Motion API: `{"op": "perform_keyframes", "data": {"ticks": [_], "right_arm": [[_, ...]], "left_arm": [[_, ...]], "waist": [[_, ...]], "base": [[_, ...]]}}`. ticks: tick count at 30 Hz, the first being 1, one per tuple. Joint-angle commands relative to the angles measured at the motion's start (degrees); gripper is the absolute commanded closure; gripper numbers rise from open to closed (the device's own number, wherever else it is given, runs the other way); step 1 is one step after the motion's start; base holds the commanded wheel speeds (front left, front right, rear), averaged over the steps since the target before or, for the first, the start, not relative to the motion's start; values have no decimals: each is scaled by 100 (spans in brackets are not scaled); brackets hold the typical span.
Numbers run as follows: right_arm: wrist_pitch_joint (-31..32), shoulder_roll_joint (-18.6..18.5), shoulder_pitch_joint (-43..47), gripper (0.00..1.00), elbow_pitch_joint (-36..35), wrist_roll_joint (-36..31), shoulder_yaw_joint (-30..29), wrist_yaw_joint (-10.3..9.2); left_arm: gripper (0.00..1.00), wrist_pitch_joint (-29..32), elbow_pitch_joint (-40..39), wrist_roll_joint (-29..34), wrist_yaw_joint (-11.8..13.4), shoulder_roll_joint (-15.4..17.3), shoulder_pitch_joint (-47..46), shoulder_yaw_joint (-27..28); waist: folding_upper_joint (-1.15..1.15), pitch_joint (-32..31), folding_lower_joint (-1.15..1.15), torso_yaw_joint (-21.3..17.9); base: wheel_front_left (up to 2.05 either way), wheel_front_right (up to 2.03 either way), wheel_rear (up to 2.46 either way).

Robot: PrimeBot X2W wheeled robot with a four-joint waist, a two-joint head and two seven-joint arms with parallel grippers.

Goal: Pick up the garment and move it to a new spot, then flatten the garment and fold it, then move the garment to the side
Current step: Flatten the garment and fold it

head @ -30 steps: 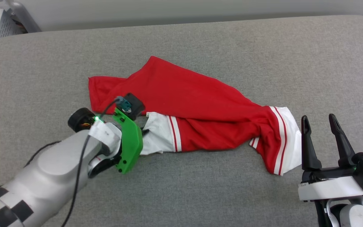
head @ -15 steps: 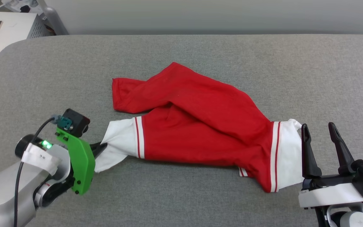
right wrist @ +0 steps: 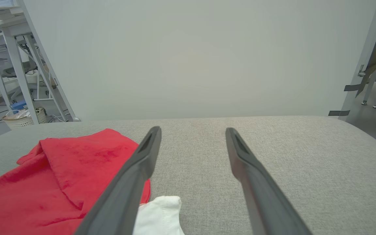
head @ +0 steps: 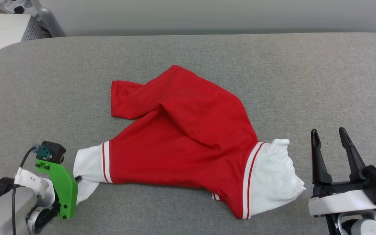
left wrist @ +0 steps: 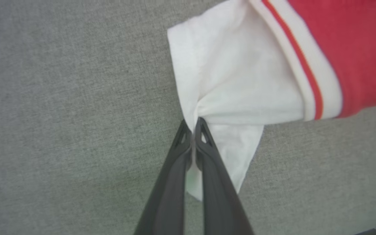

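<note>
Left gripper (left wrist: 193,121): your wrist view shows it pinching the garment (left wrist: 240,81)'s sleeve.
Right gripper (head: 328,130): apart, apparently beside the cloth.

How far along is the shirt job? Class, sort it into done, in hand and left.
Done: a grip on the shirt, and one sleeve drawn out to the left. In hand: the left claw is shut on one white sleeve; the right claw is open beside the other sleeve, not holding it. Left: the shirt lies rumpled, its body lapped over itself, so flattening, folding and moving aside remain.
</note>
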Motion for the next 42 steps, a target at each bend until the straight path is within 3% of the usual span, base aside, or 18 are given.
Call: {"op": "perform_keyframes", "data": {"ticks": [1,5,11,14,16,20,25,29,32,36,42], "right_arm": [[-27,-4,46,0,21,-47,-8,-4],[-27,-4,86,0,27,-79,-27,-4],[-27,-4,119,0,-76,-276,-155,-4],[-27,-66,41,0,-156,-345,-227,-4],[-27,-151,-67,0,-199,-319,-243,-4],[-27,-463,-464,0,-348,-211,-271,-4],[-27,-995,-1159,0,-350,17,-111,-4],[-8,-1619,-1767,0,131,271,505,-4],[420,-2045,-2303,0,433,678,1107,-4],[1480,-2701,-3094,0,706,1314,2096,-4],[3557,-3569,-4043,0,949,2555,3656,-4]], "left_arm": [[0,-148,98,16,43,-98,82,21],[0,-743,310,363,172,-293,11,26],[0,-2178,251,546,724,-551,139,455],[0,-2469,90,703,1056,-610,268,726],[0,-2518,-123,894,1302,-663,388,1047],[0,-2526,-1112,1986,2047,-911,975,2328],[0,-2527,-2041,3335,2434,-1436,1951,3474],[0,-2528,-2430,4206,2453,-1865,2425,4061],[0,-2528,-2656,4652,2441,-2211,2695,4356],[0,-2528,-2849,5062,2275,-2656,2868,4730],[0,-2528,-2971,5580,1912,-3209,2930,5133]], "waist": [[0,-51,0,15],[0,-210,0,73],[0,-489,0,247],[0,-564,0,335],[0,-581,0,373],[0,-553,0,475],[0,-439,0,608],[0,-313,0,726],[0,-195,0,831],[0,22,0,997],[0,348,0,1233]], "base": [[0,0,0],[0,0,0],[0,0,0],[0,0,0],[0,0,0],[0,0,0],[0,0,0],[0,0,0],[0,0,0],[0,0,0],[0,0,0]]}}
